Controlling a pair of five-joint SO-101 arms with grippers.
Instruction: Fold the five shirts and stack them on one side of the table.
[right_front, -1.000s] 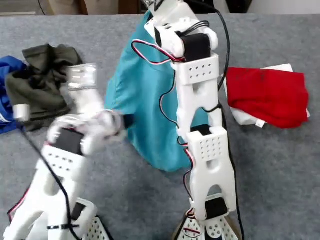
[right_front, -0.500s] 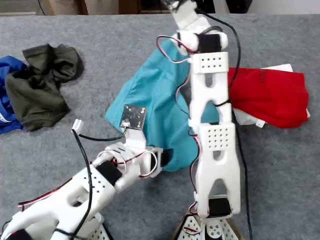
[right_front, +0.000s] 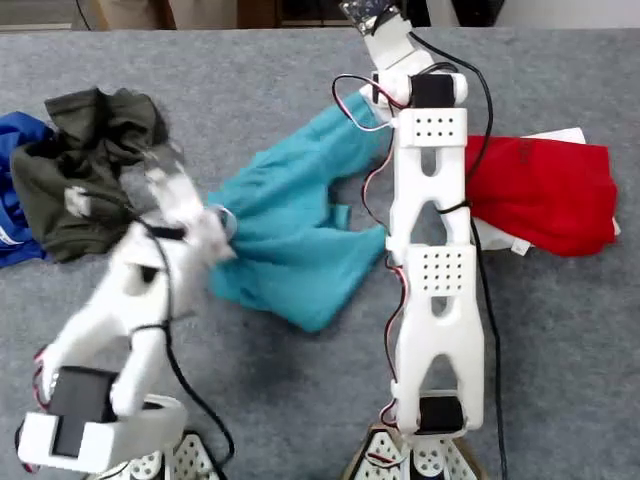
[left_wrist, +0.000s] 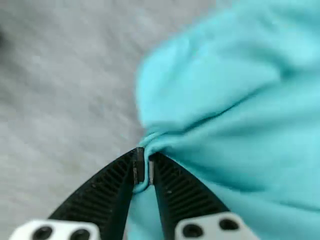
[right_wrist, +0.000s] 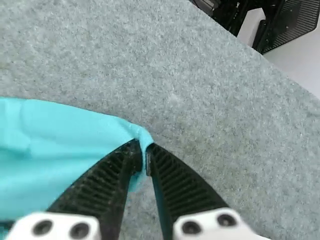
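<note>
Now our left pincer is shut tight on a small fold at the edge of the soft teal cloth shirt. Our right pincer is shut too. It bites a corner of the same shirt near the far edge of the grey felt desk. The shirt lies in the middle of the desk, stretched between both pincers, but it is wrinkled and bunched, not flat.

By the right edge, a red cloth shirt lies on top of a white cloth. At the left edge, a crumpled dark green shirt touches a blue shirt.

We think each pincer has only a tiny bit of cloth. If we pull too hard, it could slip out and the shirt would flop down. If we fold it while it is bunched, the fold may come out crooked. Our right arm is close to the red shirt and could bump that pile.
</note>
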